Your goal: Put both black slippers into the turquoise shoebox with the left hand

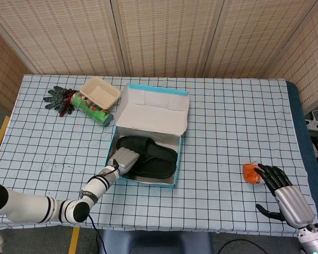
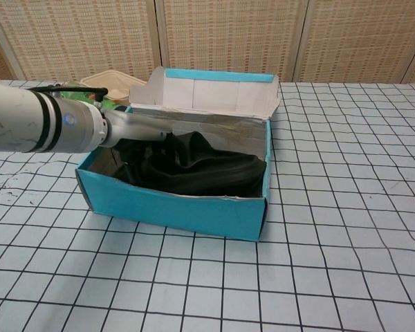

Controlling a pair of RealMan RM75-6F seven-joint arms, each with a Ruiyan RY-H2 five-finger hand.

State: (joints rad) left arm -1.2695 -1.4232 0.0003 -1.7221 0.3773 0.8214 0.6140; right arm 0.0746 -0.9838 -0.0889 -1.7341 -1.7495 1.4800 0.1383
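The turquoise shoebox point(image 1: 146, 181) stands mid-table with its white lid point(image 1: 151, 116) flipped up at the back. Both black slippers point(image 1: 152, 159) lie inside it, one partly over the other. My left hand point(image 1: 125, 159) reaches into the box's near-left corner and holds the toe end of the upper slipper. In the chest view the left hand point(image 2: 134, 128) dips behind the shoebox's point(image 2: 173, 204) front wall, which hides the fingers, and the slippers point(image 2: 207, 169) sit low inside. My right hand point(image 1: 282, 190) hovers open above the table at the far right.
A small orange object point(image 1: 250, 173) lies below my right hand's fingertips. Back left of the box are a green can point(image 1: 91, 109), a beige food container point(image 1: 100, 91) and dark gloves point(image 1: 58, 99). The table's front edge runs just below my left forearm.
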